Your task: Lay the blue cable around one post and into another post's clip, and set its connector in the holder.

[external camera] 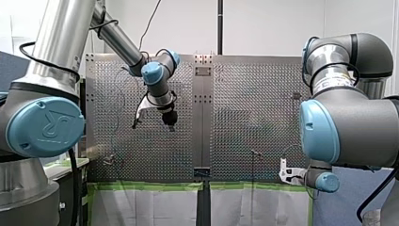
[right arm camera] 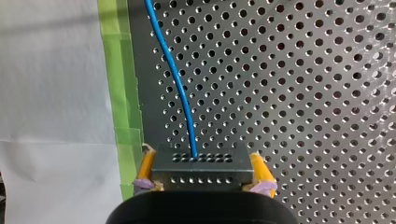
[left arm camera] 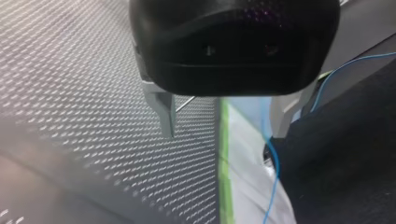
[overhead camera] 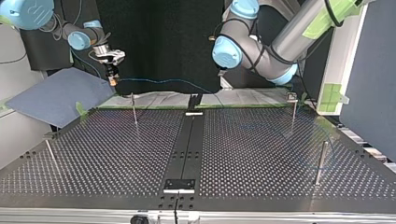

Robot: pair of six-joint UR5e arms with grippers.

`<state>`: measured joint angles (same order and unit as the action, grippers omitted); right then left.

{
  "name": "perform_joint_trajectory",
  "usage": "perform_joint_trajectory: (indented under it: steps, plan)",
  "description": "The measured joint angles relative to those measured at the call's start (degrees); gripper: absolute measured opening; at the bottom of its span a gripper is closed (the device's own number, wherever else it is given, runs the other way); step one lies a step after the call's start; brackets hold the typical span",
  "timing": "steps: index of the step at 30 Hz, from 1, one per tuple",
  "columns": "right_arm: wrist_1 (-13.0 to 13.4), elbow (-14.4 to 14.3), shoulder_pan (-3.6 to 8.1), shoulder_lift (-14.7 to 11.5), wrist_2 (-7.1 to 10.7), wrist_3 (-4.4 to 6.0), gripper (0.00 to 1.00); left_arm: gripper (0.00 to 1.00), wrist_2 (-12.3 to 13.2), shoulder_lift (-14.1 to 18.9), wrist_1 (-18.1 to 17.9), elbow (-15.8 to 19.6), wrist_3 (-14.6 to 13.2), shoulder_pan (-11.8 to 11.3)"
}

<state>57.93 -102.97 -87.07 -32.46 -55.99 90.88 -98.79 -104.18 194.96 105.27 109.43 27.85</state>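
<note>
My right gripper is shut, its yellow pads clamped on both sides of a dark grey connector. The blue cable leaves the connector and runs ahead over the perforated plate. In the top view my right gripper hangs above the table's far edge at the left, and the cable stretches from it toward the middle. My left gripper is open, with nothing between its metal fingers. A stretch of blue cable passes under its far finger. In the front view it hovers over the left plate.
Thin metal posts stand on the perforated table. A black centre strip carries a small bracket at the near edge. Green tape and white sheeting line the far edge; a grey board leans at the top view's left.
</note>
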Motion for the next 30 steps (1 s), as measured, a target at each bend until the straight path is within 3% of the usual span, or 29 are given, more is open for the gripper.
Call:
perform_joint_trajectory:
  steps: [13,18,23,30]
  plan:
    - [-0.46,0.00,-0.10,0.01,0.05,-0.28,0.00,1.00,1.41,-6.81,-6.82,-1.32,1.17,6.80]
    - [-1.10,0.00,-0.15,0.00,0.07,-1.08,0.00,1.00,3.57,-9.54,-9.54,-3.75,1.91,9.54]
    - [-1.44,0.00,-0.23,-0.02,0.07,-1.52,0.00,1.00,3.98,-12.20,-12.21,-5.39,3.21,12.19]
    - [-1.49,-0.01,-0.32,-0.02,0.08,-1.63,0.00,1.00,4.00,-15.75,-15.77,-5.61,2.92,13.17]
